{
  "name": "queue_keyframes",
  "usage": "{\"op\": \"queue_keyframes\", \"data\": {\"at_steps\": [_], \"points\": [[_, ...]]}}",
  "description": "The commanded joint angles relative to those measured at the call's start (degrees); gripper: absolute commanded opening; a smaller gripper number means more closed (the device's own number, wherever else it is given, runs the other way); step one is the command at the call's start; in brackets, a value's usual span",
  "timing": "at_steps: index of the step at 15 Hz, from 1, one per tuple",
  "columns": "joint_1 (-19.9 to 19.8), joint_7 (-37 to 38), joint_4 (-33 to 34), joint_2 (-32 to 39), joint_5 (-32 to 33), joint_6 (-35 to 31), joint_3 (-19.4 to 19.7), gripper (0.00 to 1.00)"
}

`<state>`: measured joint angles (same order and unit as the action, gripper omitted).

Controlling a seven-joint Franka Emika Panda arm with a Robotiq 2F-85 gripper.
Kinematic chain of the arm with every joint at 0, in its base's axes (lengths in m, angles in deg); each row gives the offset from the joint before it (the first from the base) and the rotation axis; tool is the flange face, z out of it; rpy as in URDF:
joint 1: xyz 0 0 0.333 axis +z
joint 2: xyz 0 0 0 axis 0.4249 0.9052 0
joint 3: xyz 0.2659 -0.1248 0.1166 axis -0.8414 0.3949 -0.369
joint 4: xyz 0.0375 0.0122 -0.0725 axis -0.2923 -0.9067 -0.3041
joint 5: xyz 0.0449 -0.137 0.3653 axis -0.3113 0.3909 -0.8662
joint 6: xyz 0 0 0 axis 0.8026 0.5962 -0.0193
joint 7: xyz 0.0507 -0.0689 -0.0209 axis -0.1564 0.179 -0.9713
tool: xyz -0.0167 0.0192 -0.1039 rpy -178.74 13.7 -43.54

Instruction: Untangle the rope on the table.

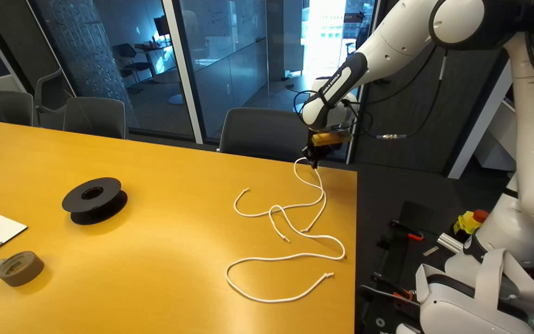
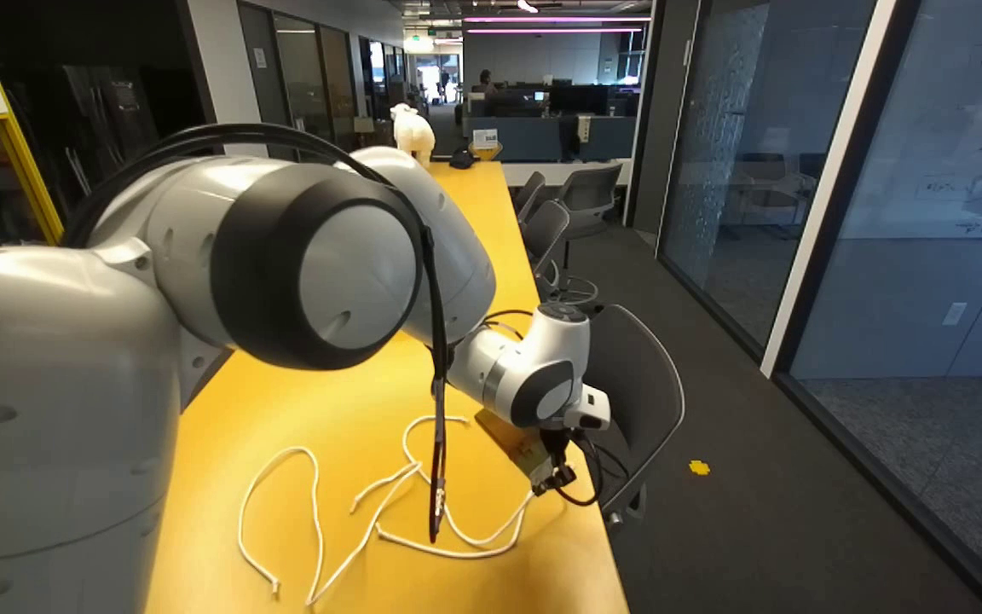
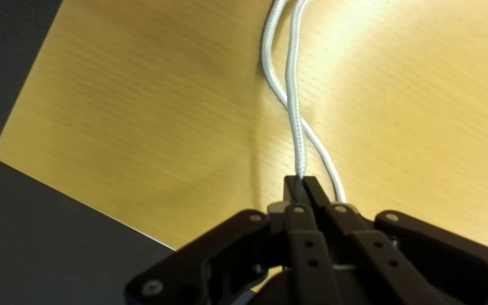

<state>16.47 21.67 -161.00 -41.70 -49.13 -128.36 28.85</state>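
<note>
grasping the rope (image 3: 292, 72), the pincer (image 3: 301, 180) points along 1 held strand (image 3: 298, 137) that crosses over another strand (image 3: 324, 151) just ahead; lifting probably parts them.

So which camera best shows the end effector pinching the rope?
The wrist view: it looks at the end effector up close, closed on the white rope. Both exterior views show it too, with rope leading to it, but small and dark, so the pinch is hard to make out.

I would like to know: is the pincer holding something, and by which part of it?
A white rope, pinched in the pincer partway along its length, not at a free end.
</note>
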Motion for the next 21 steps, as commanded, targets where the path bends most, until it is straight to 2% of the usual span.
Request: {"op": "queue_keyframes", "data": {"at_steps": [1, 5, 12, 17, 21], "points": [[1.24, -0.57, 4.82, 0.20, 0.97, 4.16, -1.71, 0.03], [3.58, 1.20, 14.12, 6.25, 2.54, 8.67, -2.93, 0.03], [5.76, -0.66, 29.80, 18.71, 2.96, 17.01, -6.51, 0.03], [8.65, -2.59, 35.04, 24.71, 4.65, 20.17, -8.36, 0.03], [10.62, -3.89, 36.78, 26.12, 6.57, 21.83, -8.93, 0.03]]}}
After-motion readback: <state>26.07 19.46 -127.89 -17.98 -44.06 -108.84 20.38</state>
